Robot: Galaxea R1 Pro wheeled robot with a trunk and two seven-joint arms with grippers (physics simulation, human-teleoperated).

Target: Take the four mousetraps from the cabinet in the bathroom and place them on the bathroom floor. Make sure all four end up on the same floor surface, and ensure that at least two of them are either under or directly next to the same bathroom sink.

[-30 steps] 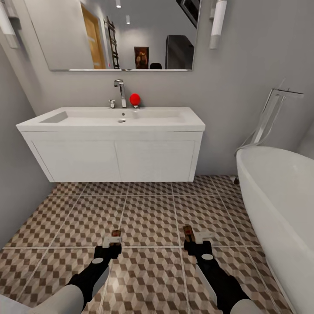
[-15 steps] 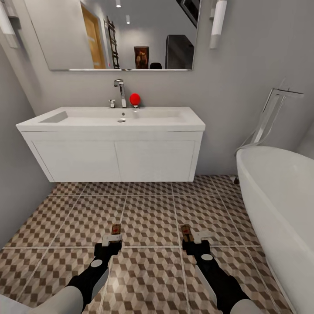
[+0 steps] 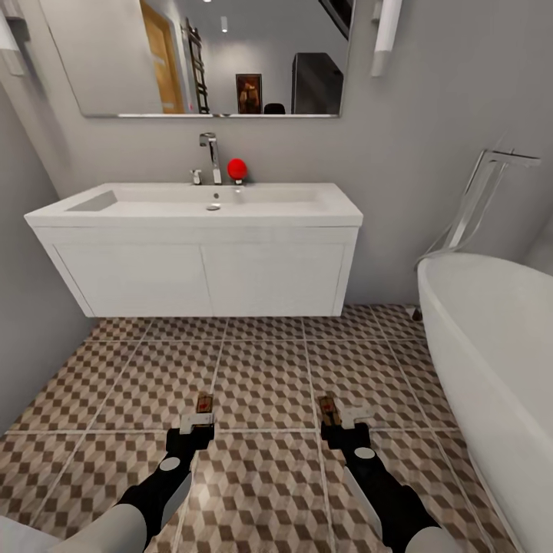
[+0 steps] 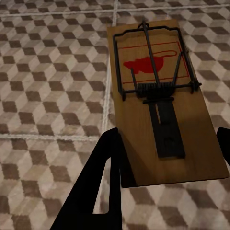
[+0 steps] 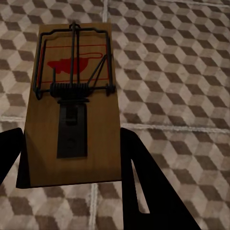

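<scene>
- Compared with a second ago, the head view has tipped slightly: sink and mirror sit a touch higher in it, while both arms hold much as they did, well above the bathroom floor.
- Left gripper is clamped on a mousetrap, its dark fingers at the board's two long edges; the trap hangs well above the tiles, in front of the sink, toward the basin's middle.
- Right gripper grasps the second mousetrap likewise, in front of the sink's bathtub-side end.
- White bathtub stands beside the sink.
</scene>
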